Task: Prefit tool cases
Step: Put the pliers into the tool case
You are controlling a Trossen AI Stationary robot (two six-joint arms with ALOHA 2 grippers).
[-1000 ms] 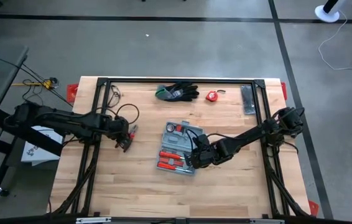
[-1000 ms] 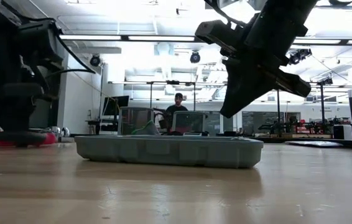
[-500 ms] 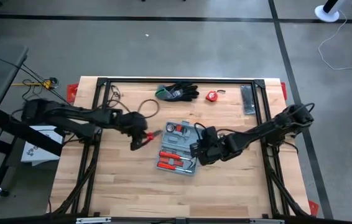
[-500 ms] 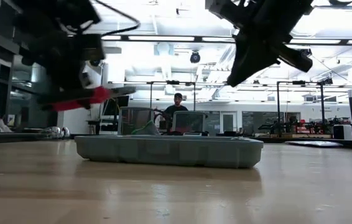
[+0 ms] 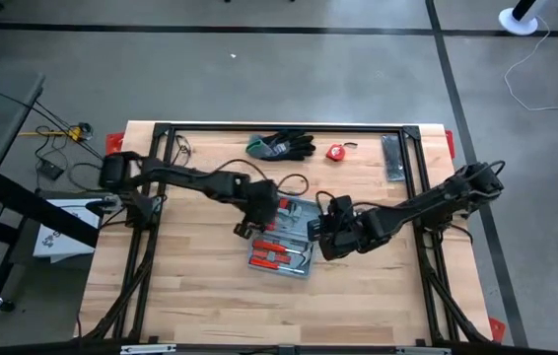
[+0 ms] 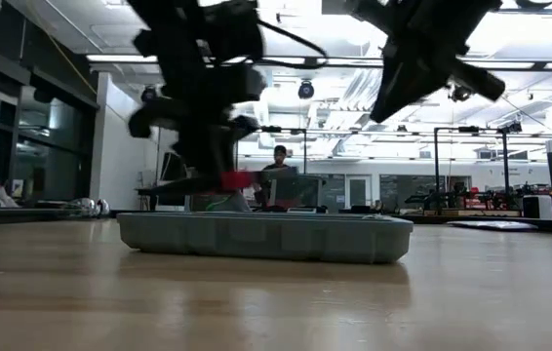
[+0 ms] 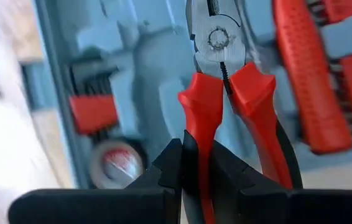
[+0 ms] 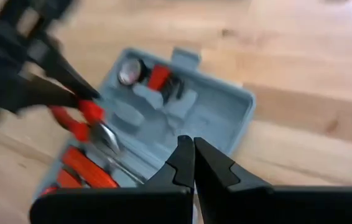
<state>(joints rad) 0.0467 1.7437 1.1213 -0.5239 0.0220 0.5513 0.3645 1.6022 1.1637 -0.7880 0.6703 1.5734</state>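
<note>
Red-handled pliers (image 7: pixel 226 93) are gripped by the left pincer (image 5: pixel 259 212) above the open tool case (image 5: pixel 284 237). The right pincer (image 5: pixel 330 235) is held closed, empty, at the case's right edge.

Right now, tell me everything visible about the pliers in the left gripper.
The pliers have red handles with black outer edges, bare metal jaws and a round pivot. The left gripper is shut on one red handle, holding them nose-forward above the open grey-blue tool case, over its moulded recesses. They look clear of the case, though contact cannot be ruled out.
</note>
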